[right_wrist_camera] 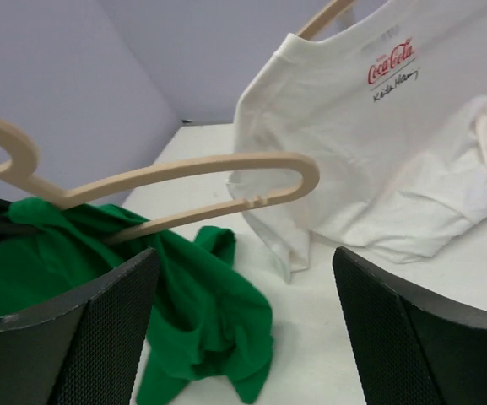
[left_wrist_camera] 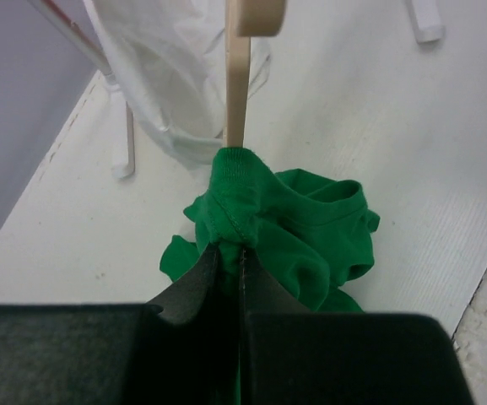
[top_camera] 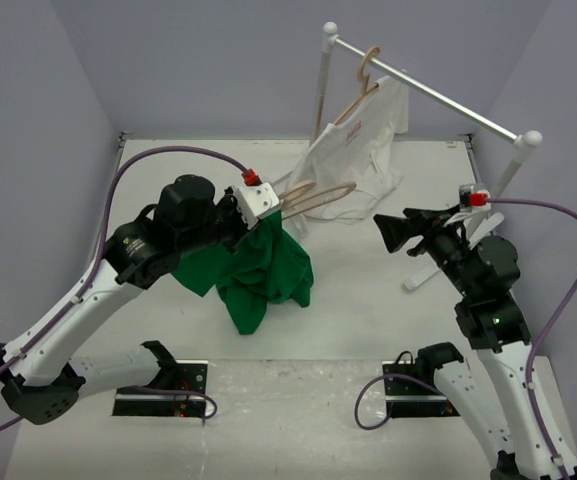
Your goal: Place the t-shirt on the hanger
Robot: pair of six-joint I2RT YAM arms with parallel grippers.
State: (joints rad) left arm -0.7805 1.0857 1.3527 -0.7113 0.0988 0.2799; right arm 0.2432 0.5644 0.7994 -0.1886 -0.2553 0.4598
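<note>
Nearest the lens, on the left: shows the left gripper (left_wrist_camera: 230, 253) pinched tight on a bunched fold of the t-shirt (left_wrist_camera: 294, 228), the rest of the green cloth hanging crumpled below. Has one arm of the hanger (left_wrist_camera: 236, 93) poking out through the collar toward the right, so looks only begun: just the other arm inside, body not pulled down, nothing straightened. Further right, finds the right gripper (right_wrist_camera: 243, 261) spread wide and holding nothing, just short of the hanger's free end.
</note>
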